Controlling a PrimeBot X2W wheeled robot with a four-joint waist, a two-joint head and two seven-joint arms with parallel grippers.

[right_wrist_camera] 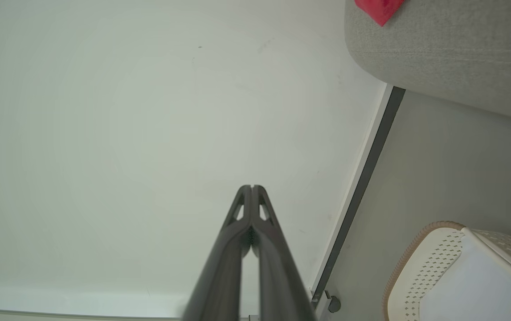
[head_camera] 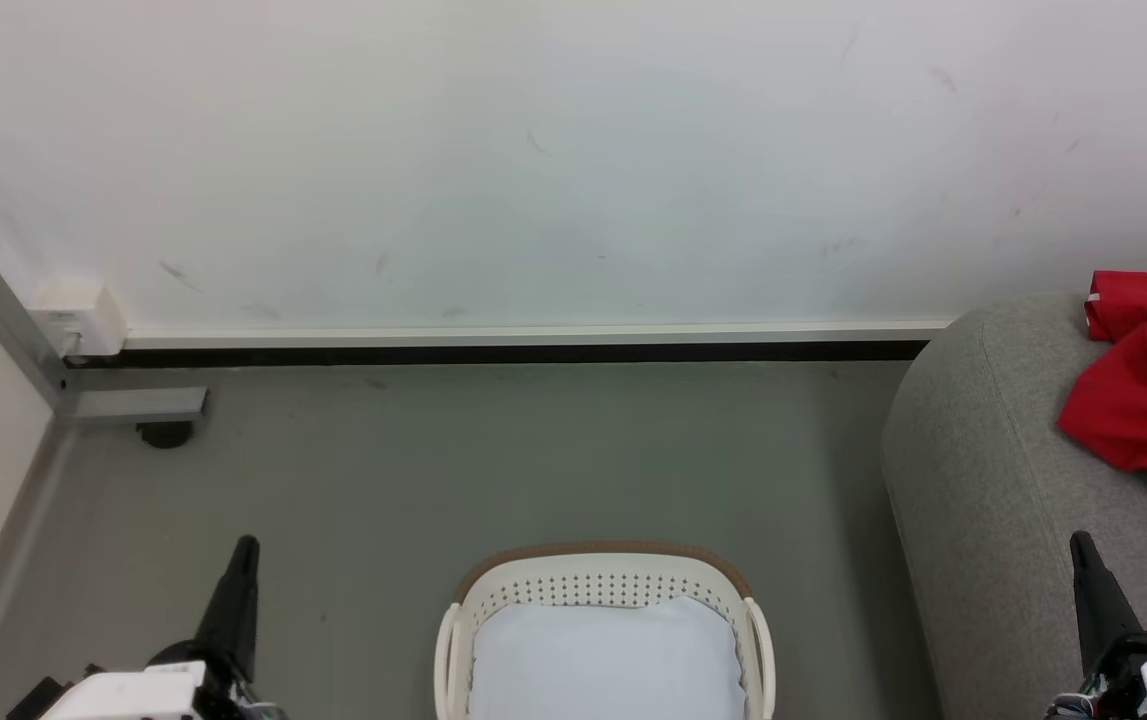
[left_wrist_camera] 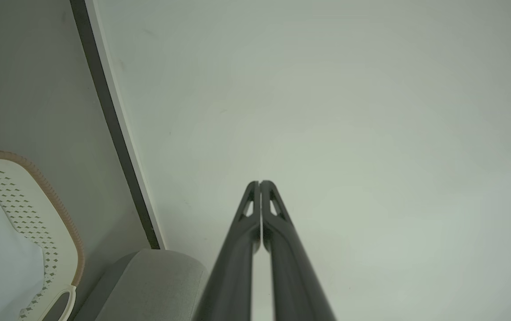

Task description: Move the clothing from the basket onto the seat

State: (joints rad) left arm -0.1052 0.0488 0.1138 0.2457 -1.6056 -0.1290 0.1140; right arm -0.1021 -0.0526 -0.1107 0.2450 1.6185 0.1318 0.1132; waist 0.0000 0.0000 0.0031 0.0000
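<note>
Cream basket (head_camera: 595, 590) holds liner cloth (head_camera: 608, 660); red clothing (head_camera: 1138, 400) on seat (head_camera: 983, 480) (left tool (head_camera: 247, 546), right tool (head_camera: 1080, 541) clenched, empty).

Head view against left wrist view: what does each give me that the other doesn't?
Head view: the red clothing heaped on the seat, the right gripper and a metal frame by the wall. Left wrist view: a close look along the left gripper, jaws pressed shut. Shared: the left gripper, the basket with a pale liner cloth inside, the seat's corner, the floor and the baseboard.

Even bright light; soft shadows; sharp views.
</note>
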